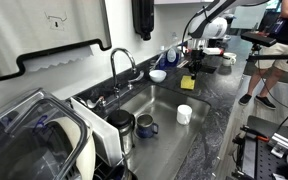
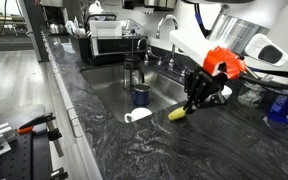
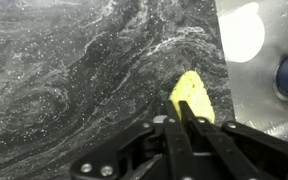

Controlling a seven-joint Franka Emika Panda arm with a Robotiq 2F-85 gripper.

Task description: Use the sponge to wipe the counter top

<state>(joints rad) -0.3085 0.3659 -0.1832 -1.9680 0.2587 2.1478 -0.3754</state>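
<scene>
The yellow sponge (image 3: 191, 93) is pinched between my gripper's (image 3: 187, 108) black fingers and pressed on the dark veined counter top (image 3: 74, 80), close to the sink's edge. In both exterior views the sponge (image 2: 180, 112) (image 1: 187, 83) sits under the gripper (image 2: 193, 100) (image 1: 192, 72) on the counter top (image 2: 134, 150) (image 1: 219, 110) beside the sink. The gripper is shut on the sponge.
The steel sink (image 2: 109, 95) (image 1: 159, 105) holds a white cup (image 2: 137, 116) (image 1: 184, 114) and a dark blue mug (image 2: 141, 96) (image 1: 147, 127). A faucet (image 1: 119, 65), a small white bowl (image 1: 158, 75) and a dish rack (image 1: 54, 140) stand nearby. A person (image 1: 269, 50) stands by the counter's far end.
</scene>
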